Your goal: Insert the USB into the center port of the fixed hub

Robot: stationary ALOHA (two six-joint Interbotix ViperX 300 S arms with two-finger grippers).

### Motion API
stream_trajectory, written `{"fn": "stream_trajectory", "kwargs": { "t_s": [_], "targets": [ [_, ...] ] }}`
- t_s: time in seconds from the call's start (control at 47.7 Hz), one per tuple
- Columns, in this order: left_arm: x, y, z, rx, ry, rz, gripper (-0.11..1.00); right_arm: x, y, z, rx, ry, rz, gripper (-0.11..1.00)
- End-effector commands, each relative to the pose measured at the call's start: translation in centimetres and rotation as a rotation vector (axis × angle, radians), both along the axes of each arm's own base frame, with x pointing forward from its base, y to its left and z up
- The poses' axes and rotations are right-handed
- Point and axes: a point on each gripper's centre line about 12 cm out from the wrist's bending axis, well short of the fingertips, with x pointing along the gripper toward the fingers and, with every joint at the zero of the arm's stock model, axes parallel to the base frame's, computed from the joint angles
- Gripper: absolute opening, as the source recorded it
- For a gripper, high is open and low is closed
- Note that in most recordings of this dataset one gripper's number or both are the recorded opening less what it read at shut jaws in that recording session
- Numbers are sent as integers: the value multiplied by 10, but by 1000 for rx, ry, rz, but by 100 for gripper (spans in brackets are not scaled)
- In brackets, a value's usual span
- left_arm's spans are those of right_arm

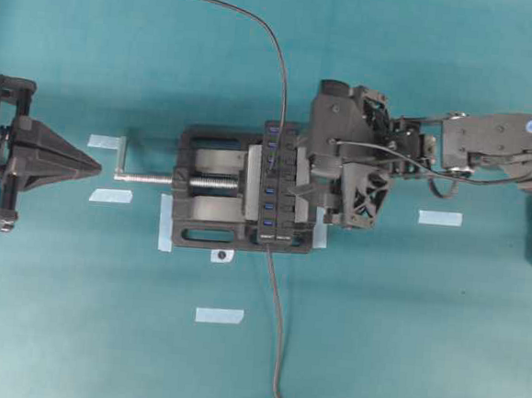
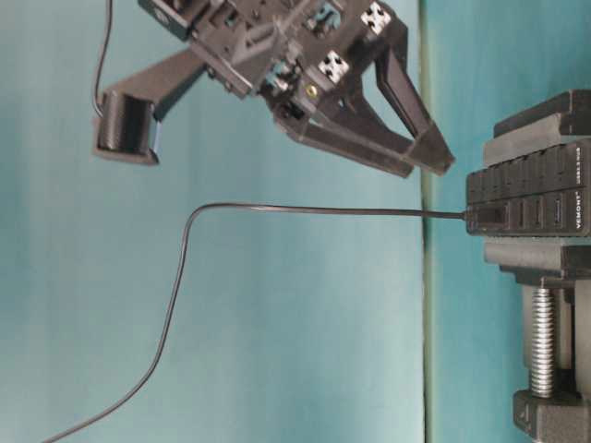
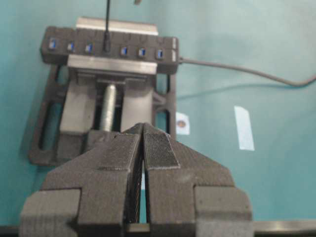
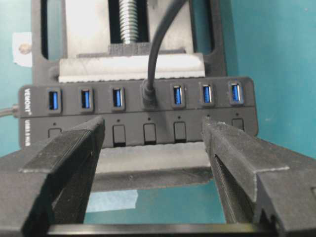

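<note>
Sitting in port: USB (image 4: 149, 96) plugged into center port (image 4: 148, 98) of hub (image 4: 136, 112), three blue slots on each side; its cable (image 4: 160, 39) runs up over the vise (image 4: 131, 66).
Right wrist only: buttons below the slots; "VEMONT" on hub's left end.
Table-level only: same "VEMONT" on hub end; second line too small to read.
Right gripper (image 4: 153, 143): jaws wide apart, empty, just before the hub.
Left gripper (image 3: 143, 148): pads pressed together, holding nothing, well apart from vise.
Overhead and both wrists: tape strips (image 1: 218, 315) on table (image 1: 419, 359).
</note>
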Motion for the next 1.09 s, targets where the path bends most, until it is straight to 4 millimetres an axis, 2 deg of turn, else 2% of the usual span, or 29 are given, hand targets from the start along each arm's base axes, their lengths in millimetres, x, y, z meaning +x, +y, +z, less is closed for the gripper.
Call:
{"fn": "stream_trajectory", "kwargs": {
  "t_s": [0.0,1.07],
  "targets": [
    [3,0,7,2,-25,1,0,1,3,14,6,-54,2,80],
    [4,-1,8,1,-25,-5,0,-8,9,17,8,-116,24,80]
  ]
}}
